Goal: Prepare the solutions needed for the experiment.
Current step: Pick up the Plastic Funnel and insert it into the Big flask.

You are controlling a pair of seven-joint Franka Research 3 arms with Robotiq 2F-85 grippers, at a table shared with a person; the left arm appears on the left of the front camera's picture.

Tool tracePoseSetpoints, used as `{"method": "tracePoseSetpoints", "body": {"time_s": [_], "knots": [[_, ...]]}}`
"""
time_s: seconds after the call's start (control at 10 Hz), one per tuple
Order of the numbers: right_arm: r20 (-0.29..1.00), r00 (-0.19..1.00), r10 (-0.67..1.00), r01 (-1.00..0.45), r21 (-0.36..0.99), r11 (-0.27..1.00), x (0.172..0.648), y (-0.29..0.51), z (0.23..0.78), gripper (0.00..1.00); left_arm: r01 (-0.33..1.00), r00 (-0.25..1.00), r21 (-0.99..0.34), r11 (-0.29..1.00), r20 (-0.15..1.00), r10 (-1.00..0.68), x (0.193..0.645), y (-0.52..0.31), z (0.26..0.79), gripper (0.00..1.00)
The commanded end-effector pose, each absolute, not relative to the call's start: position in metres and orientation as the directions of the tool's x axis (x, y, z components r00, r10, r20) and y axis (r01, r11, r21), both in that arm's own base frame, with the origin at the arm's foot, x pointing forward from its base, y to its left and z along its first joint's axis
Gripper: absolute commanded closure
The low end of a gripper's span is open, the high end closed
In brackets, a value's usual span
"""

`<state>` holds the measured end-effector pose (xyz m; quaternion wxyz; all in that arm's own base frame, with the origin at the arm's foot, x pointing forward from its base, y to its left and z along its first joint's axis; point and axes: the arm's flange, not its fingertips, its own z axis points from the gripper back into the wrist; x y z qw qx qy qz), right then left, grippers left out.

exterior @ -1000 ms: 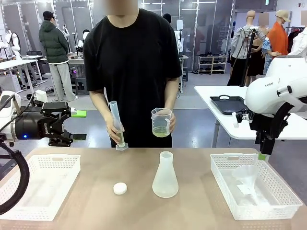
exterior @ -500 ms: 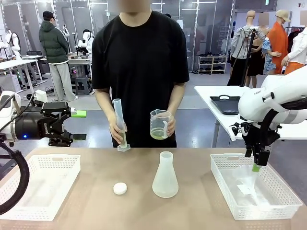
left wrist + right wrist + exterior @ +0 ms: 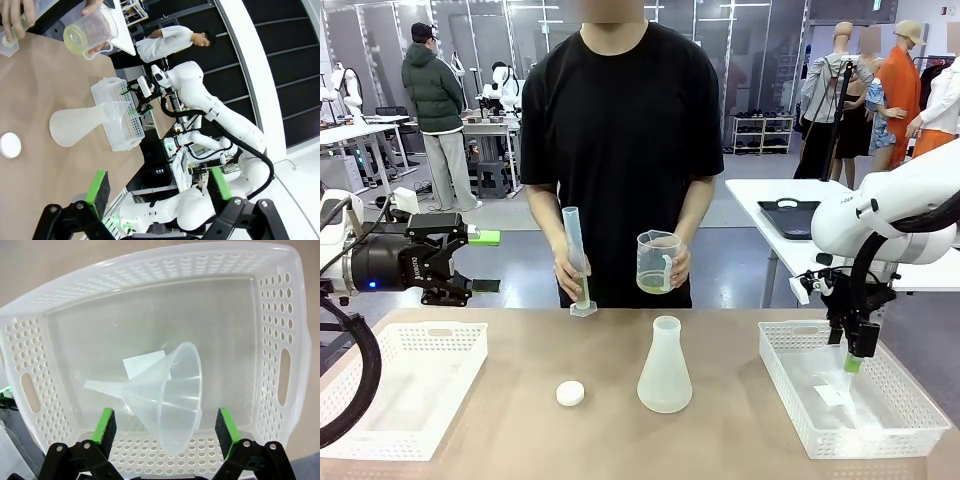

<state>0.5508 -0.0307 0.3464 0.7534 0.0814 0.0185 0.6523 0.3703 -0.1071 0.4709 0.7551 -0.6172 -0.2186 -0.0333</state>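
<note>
Pale brown tabletop [image 3: 520, 430] runs between the robot and a person in a black T-shirt [image 3: 620, 130] standing at its far edge, with an open workshop floor behind. One hand [image 3: 566, 272] of the person grips a tall frosted plastic measuring cylinder [image 3: 574, 250], held tilted with its base just above the table edge. The other hand [image 3: 678, 264] holds a clear plastic beaker with a handle [image 3: 657, 255]. The solutions [image 3: 654, 284] show as a shallow pale yellow-green layer in the bottom of that beaker, and a faint tint of the same colour sits near the cylinder's foot. A frosted plastic conical flask [image 3: 664, 370] stands upright at mid-table, with a small white round cap [image 3: 570, 393] lying flat on the surface beside it. A white perforated plastic basket [image 3: 415, 340] rests at the robot's left, and a second white perforated basket [image 3: 790, 385] at its right holds a translucent plastic funnel [image 3: 170, 390] lying on its side over a slip of white paper [image 3: 142, 364]. The left gripper [image 3: 485, 262] hovers level above the first basket, its green pads spread wide with nothing between them. The right gripper [image 3: 854, 362] points down into the second basket, its fingers parted to either side of the funnel's wide mouth; whether they touch it cannot be told.
</note>
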Motion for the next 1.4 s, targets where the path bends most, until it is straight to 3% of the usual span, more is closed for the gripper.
{"method": "tracePoseSetpoints", "body": {"time_s": [0.0, 0.1, 0.2, 0.3, 0.4, 0.5, 0.6, 0.7, 0.8, 0.9, 1.0, 1.3], "knots": [[0.145, 0.139, 0.98, -0.976, 0.189, 0.11, 0.558, -0.034, 0.348, 0.2, 0.318, 0.906, -0.919, 0.234, 0.368, 0.211, 0.368, -0.104, 0.473, 0.0], [0.163, 0.144, 0.976, -0.972, 0.208, 0.109, 0.558, -0.035, 0.347, 0.2, 0.318, 0.906, -0.919, 0.234, 0.368, 0.211, 0.368, -0.104, 0.473, 0.0], [0.162, 0.15, 0.975, -0.969, 0.218, 0.113, 0.558, -0.035, 0.347, 0.4, 0.318, 0.906, -0.919, 0.234, 0.368, 0.211, 0.368, -0.104, 0.473, 0.0], [0.144, 0.158, 0.977, -0.965, 0.231, 0.122, 0.559, -0.035, 0.346, 0.22, 0.318, 0.906, -0.919, 0.234, 0.368, 0.211, 0.368, -0.104, 0.473, 0.0], [0.143, 0.155, 0.978, -0.966, 0.229, 0.12, 0.56, -0.034, 0.345, 0.6, 0.318, 0.906, -0.919, 0.234, 0.368, 0.211, 0.368, -0.104, 0.473, 0.0], [0.139, 0.152, 0.979, -0.965, 0.233, 0.117, 0.561, -0.033, 0.345, 0.42, 0.318, 0.906, -0.919, 0.234, 0.368, 0.211, 0.368, -0.104, 0.473, 0.0], [0.142, 0.143, 0.979, -0.967, 0.23, 0.108, 0.561, -0.032, 0.346, 0.8, 0.318, 0.906, -0.919, 0.234, 0.368, 0.211, 0.368, -0.104, 0.473, 0.0], [0.147, 0.144, 0.979, -0.966, 0.236, 0.107, 0.562, -0.032, 0.346, 0.62, 0.318, 0.906, -0.919, 0.234, 0.368, 0.211, 0.368, -0.104, 0.473, 0.0], [0.142, 0.153, 0.978, -0.964, 0.239, 0.116, 0.563, -0.031, 0.345, 1.0, 0.318, 0.906, -0.919, 0.234, 0.368, 0.211, 0.368, -0.104, 0.473, 0.0], [0.135, 0.163, 0.977, -0.96, 0.248, 0.126, 0.562, -0.031, 0.344, 0.82, 0.318, 0.906, -0.919, 0.234, 0.368, 0.211, 0.368, -0.104, 0.473, 0.0], [0.13, 0.164, 0.978, -0.961, 0.243, 0.129, 0.562, -0.031, 0.344, 1.0, 0.318, 0.906, -0.919, 0.234, 0.368, 0.211, 0.368, -0.104, 0.473, 0.0], [0.086, 0.222, 0.971, -0.953, 0.232, 0.197, 0.555, -0.023, 0.352, 1.0, 0.318, 0.906, -0.919, 0.234, 0.368, 0.211, 0.368, -0.104, 0.473, 0.0]]}}
